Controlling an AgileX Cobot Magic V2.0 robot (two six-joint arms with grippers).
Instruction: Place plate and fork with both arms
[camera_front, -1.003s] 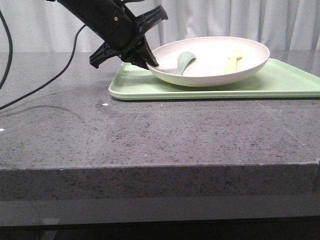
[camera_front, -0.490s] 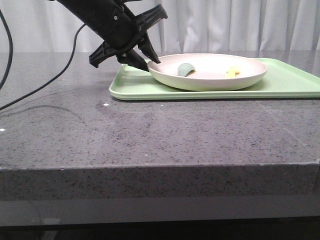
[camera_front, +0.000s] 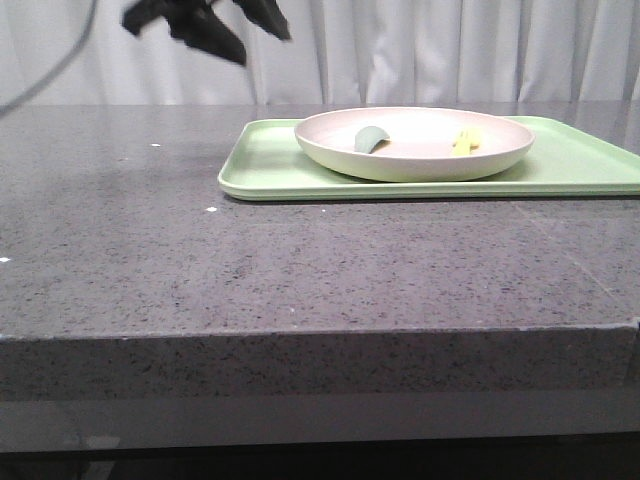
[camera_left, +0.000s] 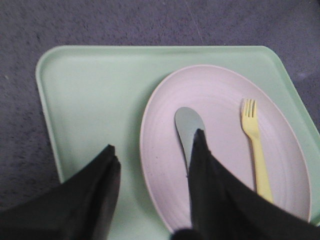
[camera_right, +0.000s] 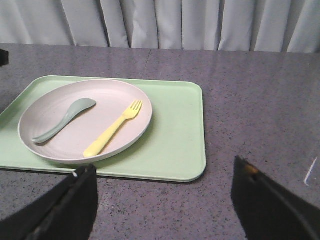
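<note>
Front view: plate (camera_front: 415, 143) flat on green tray (camera_front: 590, 165), on grey surface (camera_front: 300, 260); fork (camera_front: 463, 142) and grey-green spoon (camera_front: 371, 139) lying inside plate. Left end effector (camera_front: 205, 22) raised above surface, clear of tray, fingers half open, empty. Right end effector (camera_right: 160, 205) spread wide, empty, near tray's edge.

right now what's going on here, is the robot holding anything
No, both grippers are open and empty. The plate sits flat on the green tray, with the fork and a grey-green spoon lying side by side in it. The left gripper is raised above the table, clear of the plate; the right gripper hangs over the table short of the tray.
</note>
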